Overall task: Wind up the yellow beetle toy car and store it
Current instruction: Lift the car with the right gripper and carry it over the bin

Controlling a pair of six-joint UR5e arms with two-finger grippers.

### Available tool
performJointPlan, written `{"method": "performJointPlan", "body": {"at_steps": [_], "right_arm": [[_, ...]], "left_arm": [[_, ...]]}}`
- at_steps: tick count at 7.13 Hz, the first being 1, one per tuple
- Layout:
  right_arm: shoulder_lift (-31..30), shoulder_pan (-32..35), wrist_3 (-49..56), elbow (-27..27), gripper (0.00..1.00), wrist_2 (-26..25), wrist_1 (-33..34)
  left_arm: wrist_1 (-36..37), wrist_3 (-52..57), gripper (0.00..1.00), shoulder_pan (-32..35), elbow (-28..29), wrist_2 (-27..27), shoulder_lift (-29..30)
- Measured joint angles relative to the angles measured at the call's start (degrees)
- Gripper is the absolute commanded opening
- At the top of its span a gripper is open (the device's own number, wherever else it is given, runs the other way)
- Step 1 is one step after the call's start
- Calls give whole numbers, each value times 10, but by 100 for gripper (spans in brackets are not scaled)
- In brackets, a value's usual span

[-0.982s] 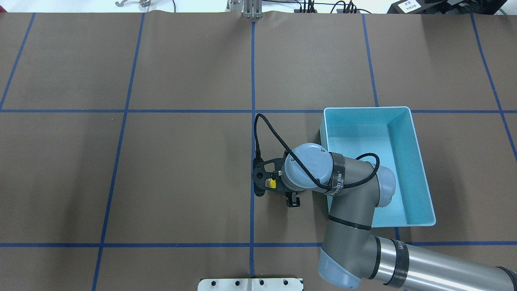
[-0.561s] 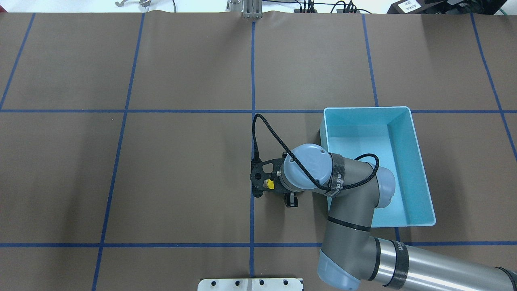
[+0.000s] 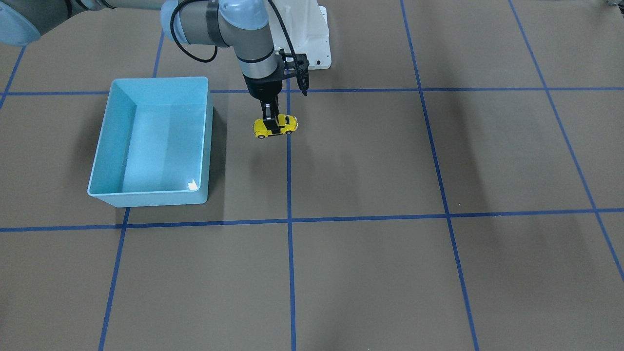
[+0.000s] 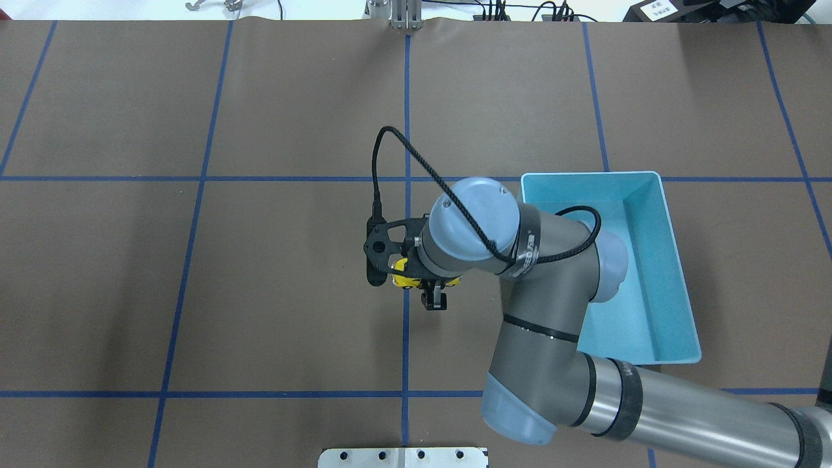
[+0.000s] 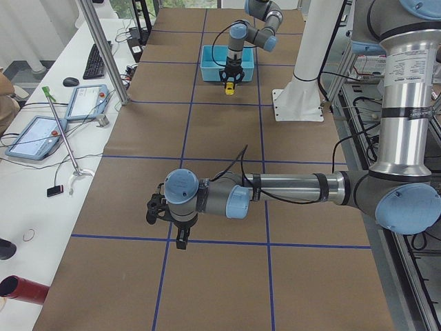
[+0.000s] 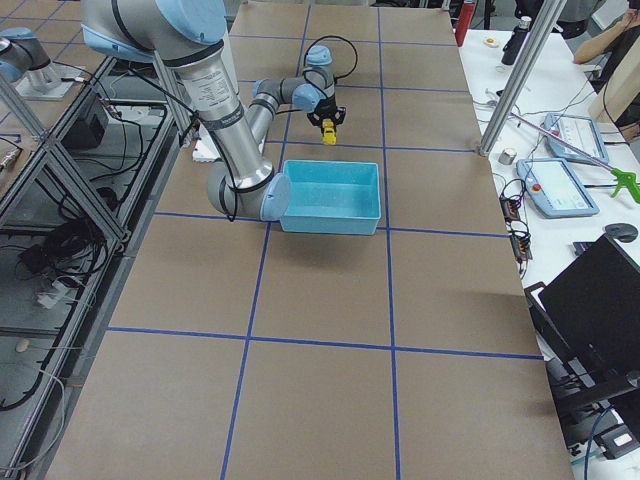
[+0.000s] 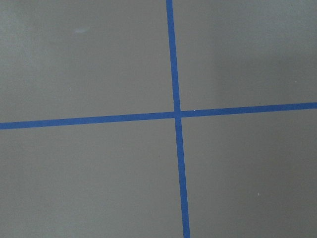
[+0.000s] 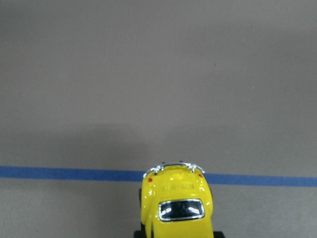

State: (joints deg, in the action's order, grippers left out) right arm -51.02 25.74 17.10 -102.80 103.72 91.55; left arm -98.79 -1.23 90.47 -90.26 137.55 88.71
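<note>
Item 1. Small glossy yellow beetle toy car (image 3: 287, 123), dark windows, black wheels. It is pinched in my right claw (image 3: 269, 122), whose two black fingers are pressed onto its flanks at mid-body. In the right wrist view one rounded end with a chrome bumper points away from the camera. The car appears to hang clear of the table. I cannot tell from these views whether it is wound.

Item 2. Blue tape line (image 8: 59, 172) on the brown paper-covered table (image 4: 260, 292). It passes beneath the car's outer end.

Item 3. Light blue rectangular plastic bin (image 3: 148, 198), open-topped, nothing visible inside. It lies to my right of the claw, near but apart, with a strip of bare paper between its side wall and the car. The car's long axis runs across the table, roughly in line with the bin, and the bumper end seen by the wrist camera faces away from it. I judge the coming move to be a sideways carry to my right along that axis, over the nearer wall, then a release.

Item 4. Left claw (image 5: 180, 240), on the left arm, well apart from both car and bin. It shows only in the side view, so I cannot tell whether its fingers are spread or together. Its wrist camera sees only a crossing of tape lines (image 7: 177, 114). The right arm is by far the nearer.
</note>
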Motion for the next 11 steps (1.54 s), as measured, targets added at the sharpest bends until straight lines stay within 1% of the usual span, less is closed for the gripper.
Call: {"method": "performJointPlan", "body": {"at_steps": [1,2,3,4,5,8,11], "right_arm": [[4,31,13,-33,0,26,58],[-4,58,39,-73,0,42,107],[-24,81,64,-109,0,54,135],[-53,95,76,-140,0,64,147],[-86,102,81,-162,0,71,147],[-186,111,83,-206,0,74,104],[-245,114,83,-214,0,70,74]], "left_arm": [[0,0,100,0,0,0,0],[0,-1,100,0,0,0,0],[0,-1,100,0,0,0,0],[0,-1,100,0,0,0,0],[0,-1,100,0,0,0,0],[0,0,100,0,0,0,1],[0,-1,100,0,0,0,1]]}}
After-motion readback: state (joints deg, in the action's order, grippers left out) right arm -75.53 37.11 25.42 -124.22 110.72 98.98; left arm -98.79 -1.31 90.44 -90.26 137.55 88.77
